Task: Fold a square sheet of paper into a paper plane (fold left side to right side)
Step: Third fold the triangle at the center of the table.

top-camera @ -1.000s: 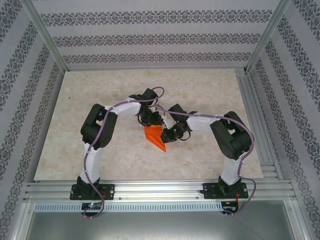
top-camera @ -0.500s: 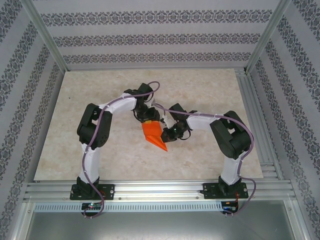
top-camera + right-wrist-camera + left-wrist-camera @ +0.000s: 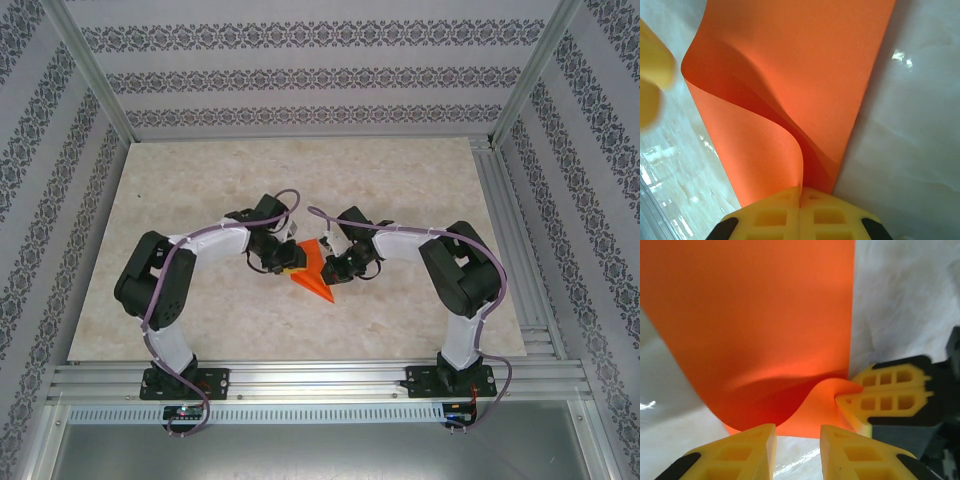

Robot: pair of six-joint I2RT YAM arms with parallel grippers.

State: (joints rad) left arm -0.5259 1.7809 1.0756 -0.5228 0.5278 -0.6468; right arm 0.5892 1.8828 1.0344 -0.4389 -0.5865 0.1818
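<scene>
Between patterned walls (image 3: 300, 80), a marbled table (image 3: 200, 180) carries the paper plane (image 3: 313, 278).

Top view is bright, even and sharp, lit from above, with only faint soft shadows under the arms on the table (image 3: 420, 180). Wrist views are softer (very close range): the paper plane (image 3: 765, 315) is saturated orange with a deep red shadow inside its curl, and small white glare spots sit on the glossy tabletop. In the right wrist view the left gripper's finger (image 3: 651, 75) is a blurred yellow smear at the left edge.
</scene>
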